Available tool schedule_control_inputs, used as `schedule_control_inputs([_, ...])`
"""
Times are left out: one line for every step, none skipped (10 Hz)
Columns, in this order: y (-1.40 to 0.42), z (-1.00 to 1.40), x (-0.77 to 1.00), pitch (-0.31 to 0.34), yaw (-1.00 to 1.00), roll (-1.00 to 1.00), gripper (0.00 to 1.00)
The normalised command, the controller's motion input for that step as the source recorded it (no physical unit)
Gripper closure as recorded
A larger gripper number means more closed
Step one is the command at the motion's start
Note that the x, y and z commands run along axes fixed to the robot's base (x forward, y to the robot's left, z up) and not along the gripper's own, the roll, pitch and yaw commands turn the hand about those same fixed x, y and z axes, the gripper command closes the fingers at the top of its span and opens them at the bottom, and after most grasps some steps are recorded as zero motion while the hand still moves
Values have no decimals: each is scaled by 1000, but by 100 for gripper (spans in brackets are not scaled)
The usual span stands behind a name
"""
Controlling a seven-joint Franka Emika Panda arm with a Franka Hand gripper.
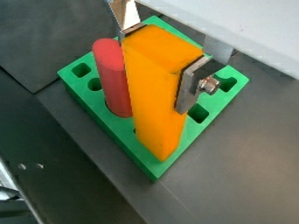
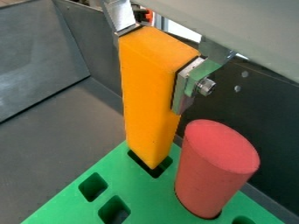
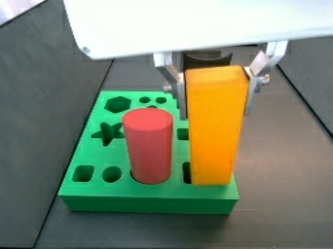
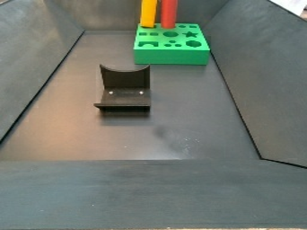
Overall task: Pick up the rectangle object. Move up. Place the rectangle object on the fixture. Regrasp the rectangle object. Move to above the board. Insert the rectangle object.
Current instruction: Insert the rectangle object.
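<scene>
Yellow-orange rectangle object (image 2: pixel 149 96) upright, long axis vertical | lower end just above board (image 3: pixel 92 191) slot, red cylinder (image 3: pixel 147 146) at 9 o'clock | gripper (image 3: pixel 216 66) plates clamped on its top

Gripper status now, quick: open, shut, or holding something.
Gripper: shut on the rectangle object, gripping its upper end above the board; the block is held upright with its lower end just above a hole beside the red cylinder.

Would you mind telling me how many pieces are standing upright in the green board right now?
1: the red cylinder on the green board; the yellow-orange rectangular block beside it is still held by the gripper at its top, lower end just above a hole.
</scene>
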Motion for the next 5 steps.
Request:
schedule_control_inputs([66,-691,-531,-149,89,310,100])
schedule_control_inputs([137,-680,-566,-140,91,277,100])
schedule_control_inputs([114,-603,-423,-134,97,184,100])
schedule_control_inputs([-20,-480,-86,-106,57,84,100])
schedule_control_inputs([-277,-646,74,-44,77,207,100])
